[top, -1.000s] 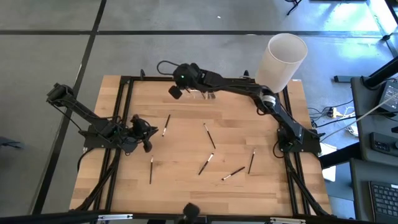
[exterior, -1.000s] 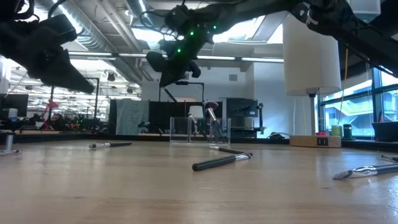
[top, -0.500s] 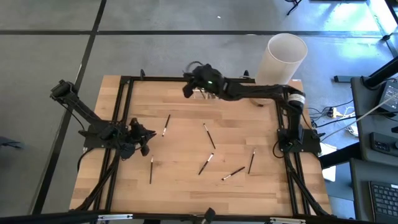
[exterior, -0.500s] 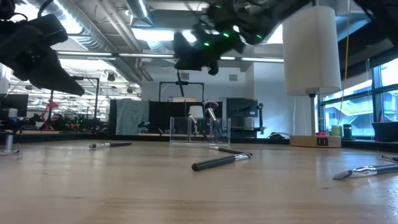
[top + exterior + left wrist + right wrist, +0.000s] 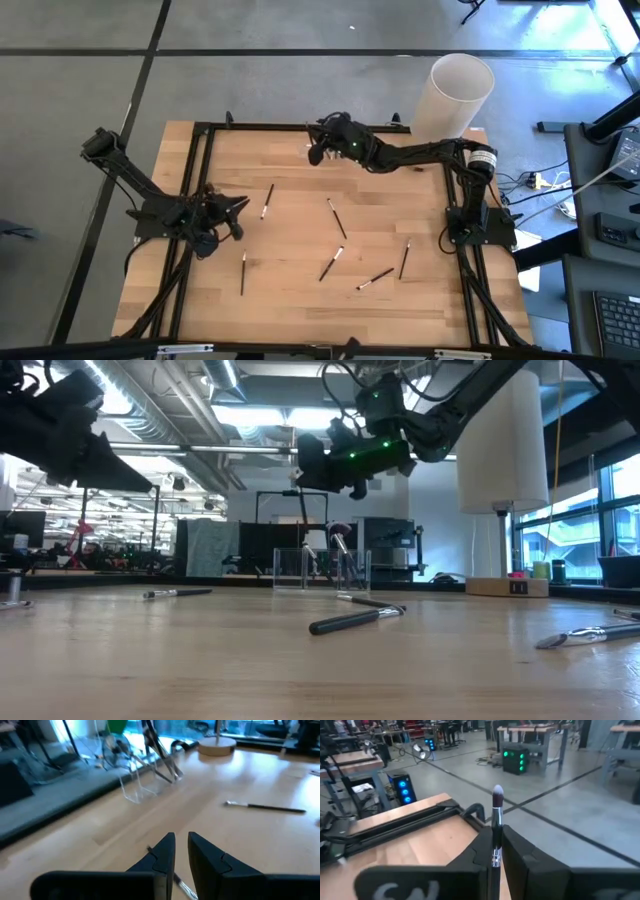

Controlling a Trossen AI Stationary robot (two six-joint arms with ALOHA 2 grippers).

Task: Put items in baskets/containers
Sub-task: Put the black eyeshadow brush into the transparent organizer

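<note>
My right gripper hovers above the table's far edge, shut on a makeup brush with a pale bristle tip. It is beside the clear holder, which has a few brushes leaning in it. Several more dark brushes lie flat on the wood, among them one near my left gripper and one mid-table. My left gripper hangs over the table's left part, open by a narrow gap, well above a brush without touching it. My right gripper pinches the brush's dark shaft between its two fingers. The brush runs along the fingers, and its bristle end sticks out past the fingertips. It is lifted clear of the table.
A tall white cylinder on a tan base stands at the far right corner, close behind the right arm. A black frame rail runs along the far edge. Brushes lie scattered over the near-right wood.
My right gripper has carried the brush along the far edge toward the table's right, from left of the holder to right by it, and has turned somewhat. The brushes on the table have stayed where they were.
</note>
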